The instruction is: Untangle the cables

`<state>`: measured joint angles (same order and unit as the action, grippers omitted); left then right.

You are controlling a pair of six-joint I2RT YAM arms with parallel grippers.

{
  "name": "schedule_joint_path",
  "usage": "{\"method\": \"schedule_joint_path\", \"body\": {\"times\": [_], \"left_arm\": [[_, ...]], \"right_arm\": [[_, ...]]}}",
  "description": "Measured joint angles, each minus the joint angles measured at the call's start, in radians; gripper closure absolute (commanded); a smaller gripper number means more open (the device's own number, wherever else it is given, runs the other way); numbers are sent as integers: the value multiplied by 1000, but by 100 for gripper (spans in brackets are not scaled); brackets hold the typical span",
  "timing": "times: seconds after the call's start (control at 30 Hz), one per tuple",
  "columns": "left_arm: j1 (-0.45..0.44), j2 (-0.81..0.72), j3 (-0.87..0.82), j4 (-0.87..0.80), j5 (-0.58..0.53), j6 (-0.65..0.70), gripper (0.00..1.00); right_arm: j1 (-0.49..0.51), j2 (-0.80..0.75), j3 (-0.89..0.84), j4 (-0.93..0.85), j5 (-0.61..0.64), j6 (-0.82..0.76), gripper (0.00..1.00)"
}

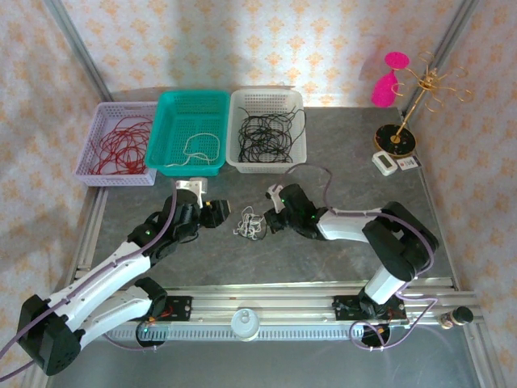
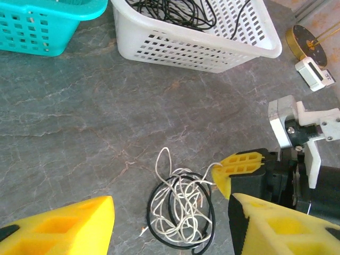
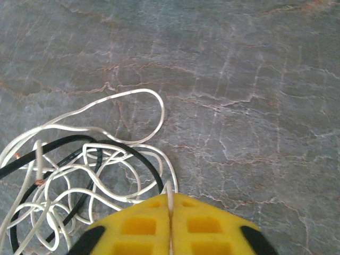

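Observation:
A small clump of cables (image 1: 249,222), white strands looped through a black one, lies on the grey table between the two grippers. In the left wrist view the cables (image 2: 180,212) rest between the wide-apart yellow fingers (image 2: 69,228) of my left gripper (image 2: 171,206), which is open and touches nothing. My right gripper (image 3: 170,201) is shut on a white strand at the clump's right edge, with the other cables (image 3: 79,180) spread to its left. The right gripper (image 2: 226,172) also shows from the left wrist, pinching that strand. From above, the left gripper (image 1: 220,212) and the right gripper (image 1: 269,217) flank the clump.
Three baskets stand at the back: a lilac one (image 1: 103,174) with red cords, a teal one (image 1: 170,129) with a white cord, a white one (image 1: 236,133) with black cords. A gold stand (image 1: 397,136) and a small white device (image 1: 387,163) sit at the right.

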<state>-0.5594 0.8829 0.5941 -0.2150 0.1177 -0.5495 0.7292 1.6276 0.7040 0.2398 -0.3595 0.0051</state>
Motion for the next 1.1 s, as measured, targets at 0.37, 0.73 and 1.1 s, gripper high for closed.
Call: {"method": "schedule_joint_path", "body": {"times": [0.37,0.73,1.1], "left_arm": [[-4,-38,35,55,159,55,29],[-4,91,113,333,489,208,34],[-4,175,-31,595,480,265,56]], "right_arm": [[3,-246,97,-177,-23,-51,100],[5,-361,342,-357,-129,-79,100],[5,-421,389,-409,-183,-33,100]]}}
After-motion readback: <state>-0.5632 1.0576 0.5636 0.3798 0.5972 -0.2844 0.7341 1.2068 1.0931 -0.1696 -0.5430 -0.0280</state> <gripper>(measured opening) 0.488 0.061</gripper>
